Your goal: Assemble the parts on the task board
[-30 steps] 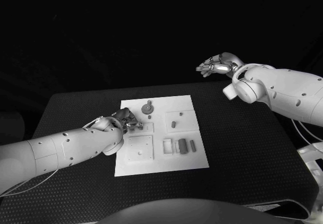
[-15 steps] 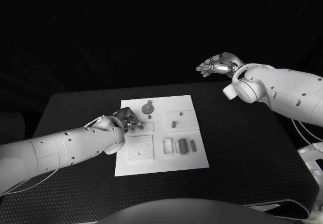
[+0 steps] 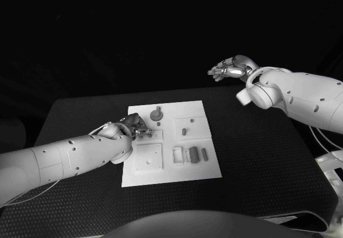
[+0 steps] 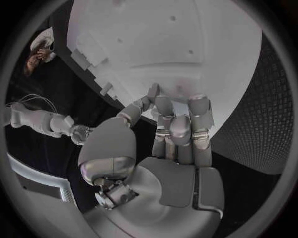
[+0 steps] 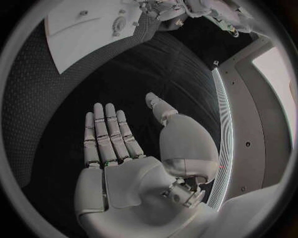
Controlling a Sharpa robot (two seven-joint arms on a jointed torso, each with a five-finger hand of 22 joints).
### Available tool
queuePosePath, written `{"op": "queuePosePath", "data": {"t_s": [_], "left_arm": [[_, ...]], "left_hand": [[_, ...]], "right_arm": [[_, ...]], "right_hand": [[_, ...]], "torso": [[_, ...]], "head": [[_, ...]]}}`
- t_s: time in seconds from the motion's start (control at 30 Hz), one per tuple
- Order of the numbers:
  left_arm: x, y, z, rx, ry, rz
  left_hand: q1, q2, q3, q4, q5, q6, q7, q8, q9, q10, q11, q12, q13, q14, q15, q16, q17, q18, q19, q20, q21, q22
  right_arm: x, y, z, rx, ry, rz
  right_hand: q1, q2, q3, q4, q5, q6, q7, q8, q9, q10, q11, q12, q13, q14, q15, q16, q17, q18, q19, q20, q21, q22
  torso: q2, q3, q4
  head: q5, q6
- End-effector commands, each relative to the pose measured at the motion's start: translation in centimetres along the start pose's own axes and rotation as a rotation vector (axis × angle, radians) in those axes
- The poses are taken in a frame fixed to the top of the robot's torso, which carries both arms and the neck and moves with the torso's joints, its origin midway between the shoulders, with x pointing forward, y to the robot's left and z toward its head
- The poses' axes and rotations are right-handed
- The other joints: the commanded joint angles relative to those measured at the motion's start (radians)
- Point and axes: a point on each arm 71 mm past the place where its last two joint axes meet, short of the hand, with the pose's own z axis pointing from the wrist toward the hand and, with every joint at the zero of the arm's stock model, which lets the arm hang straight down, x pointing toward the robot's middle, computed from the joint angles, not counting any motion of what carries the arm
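Note:
The white task board [image 3: 203,166] lies in the middle of the black table. Grey parts are on it: a round piece with a peg [image 3: 156,115], a slotted piece [image 3: 185,131], a row of small blocks [image 3: 190,155] and a square plate [image 3: 148,156]. My left hand [image 3: 132,126] is at the board's left edge. In the left wrist view its fingertips [image 4: 164,105] lie close together and touch the board [image 4: 186,44]; whether they pinch a part is hidden. My right hand [image 3: 230,69] hangs high over the table's far right corner, fingers straight and apart [image 5: 124,148], holding nothing.
The black table [image 3: 264,163] has bare room to the right of the board and in front of it. The right wrist view looks across the dark mat to the board [image 5: 81,29] and my left hand [image 5: 168,10] far off.

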Motion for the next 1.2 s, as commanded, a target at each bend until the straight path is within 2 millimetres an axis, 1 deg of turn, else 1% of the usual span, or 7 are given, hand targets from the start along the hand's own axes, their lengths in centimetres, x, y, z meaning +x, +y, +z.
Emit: {"op": "queuePosePath", "data": {"t_s": [0.03, 0.37, 0.53, 0.63, 0.87, 1.1, 1.2], "left_arm": [[1.64, -0.58, -0.38, 0.026, 0.086, 0.039], [1.53, -0.27, -0.36, 0.016, 0.082, 0.082], [1.52, -0.15, -0.40, 0.004, 0.082, 0.097], [1.49, -0.14, -0.41, 0.004, 0.079, 0.103], [1.44, -0.14, -0.45, -0.002, 0.068, 0.104], [1.37, -0.17, -0.48, -0.008, 0.054, 0.097], [1.32, -0.07, -0.46, -0.015, 0.050, 0.095]], "left_hand": [[0.030, 0.022, 0.033, -0.026, 0.007, 0.011, 0.001, 0.003, 0.001, 0.005, -0.002, 0.005, -0.001, 0.011, -0.026, 0.007, 0.000, 0.023, 0.011, -0.019, 0.007, 0.020], [0.032, 0.021, 0.033, -0.025, 0.011, 0.014, 0.000, 0.004, 0.002, 0.008, -0.002, 0.006, -0.001, 0.011, -0.026, 0.008, 0.000, 0.022, 0.012, -0.018, 0.008, 0.020], [0.033, 0.020, 0.031, -0.022, 0.024, 0.019, -0.001, 0.006, 0.004, 0.012, -0.003, 0.009, 0.000, 0.012, -0.026, 0.012, 0.002, 0.021, 0.014, -0.017, 0.011, 0.021], [0.031, 0.017, 0.028, -0.021, 0.056, 0.024, -0.003, 0.008, 0.006, 0.018, -0.003, 0.012, 0.000, 0.012, -0.026, 0.017, 0.004, 0.019, 0.016, -0.016, 0.016, 0.022], [0.023, 0.014, 0.024, -0.020, 0.112, 0.036, -0.006, 0.012, 0.010, 0.030, -0.003, 0.018, 0.003, 0.013, -0.026, 0.028, 0.007, 0.018, 0.019, -0.016, 0.026, 0.022], [0.018, 0.012, 0.023, -0.019, 0.155, 0.047, -0.011, 0.017, 0.013, 0.039, -0.005, 0.025, 0.005, 0.015, -0.028, 0.039, 0.010, 0.016, 0.023, -0.015, 0.038, 0.022], [0.017, 0.013, 0.024, -0.020, 0.164, 0.049, -0.011, 0.018, 0.014, 0.041, -0.006, 0.026, 0.006, 0.016, -0.028, 0.042, 0.010, 0.016, 0.024, -0.014, 0.040, 0.022]], "right_arm": [[0.14, 0.09, -0.01, -0.009, 0.015, 0.003], [0.15, 0.09, -0.03, -0.009, 0.016, 0.003], [0.15, 0.09, -0.03, -0.009, 0.016, 0.003], [0.15, 0.10, -0.03, -0.009, 0.016, 0.003], [0.15, 0.10, -0.03, -0.009, 0.017, 0.003], [0.16, 0.10, -0.02, -0.010, 0.017, 0.003], [0.14, 0.09, -0.03, -0.009, 0.017, 0.003]], "right_hand": [[-0.010, -0.001, 0.001, 0.006, 0.000, -0.008, 0.054, 0.004, -0.001, -0.007, 0.002, 0.004, -0.001, -0.008, 0.001, -0.006, 0.002, -0.015, -0.004, 0.001, -0.007, 0.002], [-0.010, -0.001, 0.001, 0.007, 0.000, -0.008, 0.054, 0.004, -0.002, -0.007, 0.002, 0.004, -0.001, -0.008, 0.001, -0.007, 0.002, -0.015, -0.004, 0.001, -0.008, 0.002], [-0.010, -0.001, 0.001, 0.007, 0.000, -0.008, 0.054, 0.004, -0.002, -0.007, 0.002, 0.004, -0.001, -0.008, 0.001, -0.007, 0.002, -0.015, -0.004, 0.001, -0.008, 0.003], [-0.009, -0.001, 0.001, 0.007, 0.000, -0.008, 0.054, 0.004, -0.002, -0.007, 0.002, 0.004, -0.001, -0.008, 0.001, -0.007, 0.002, -0.015, -0.004, 0.001, -0.009, 0.003], [-0.009, -0.001, 0.001, 0.008, 0.000, -0.008, 0.054, 0.005, -0.002, -0.007, 0.002, 0.004, -0.002, -0.008, 0.001, -0.008, 0.003, -0.015, -0.004, 0.001, -0.009, 0.003], [-0.009, -0.001, 0.001, 0.008, 0.000, -0.008, 0.054, 0.005, -0.002, -0.007, 0.002, 0.005, -0.002, -0.008, 0.001, -0.008, 0.003, -0.015, -0.004, 0.000, -0.010, 0.004], [-0.009, -0.001, 0.001, 0.008, 0.000, -0.008, 0.054, 0.005, -0.002, -0.007, 0.002, 0.005, -0.002, -0.008, 0.001, -0.008, 0.003, -0.015, -0.004, 0.000, -0.010, 0.004]], "torso": [[0.000, 0.0001, 0.0001], [0.000, -0.0002, 0.0006], [0.000, -0.0002, 0.0000], [0.000, -0.0003, 0.0003], [0.000, -0.0003, 0.0002], [0.000, 0.0002, -0.0003], [0.000, 0.0003, -0.0003]], "head": [[0.000, 0.000], [0.002, -0.004], [0.003, -0.005], [0.003, -0.005], [0.004, -0.005], [0.004, -0.006], [0.005, -0.006]]}}
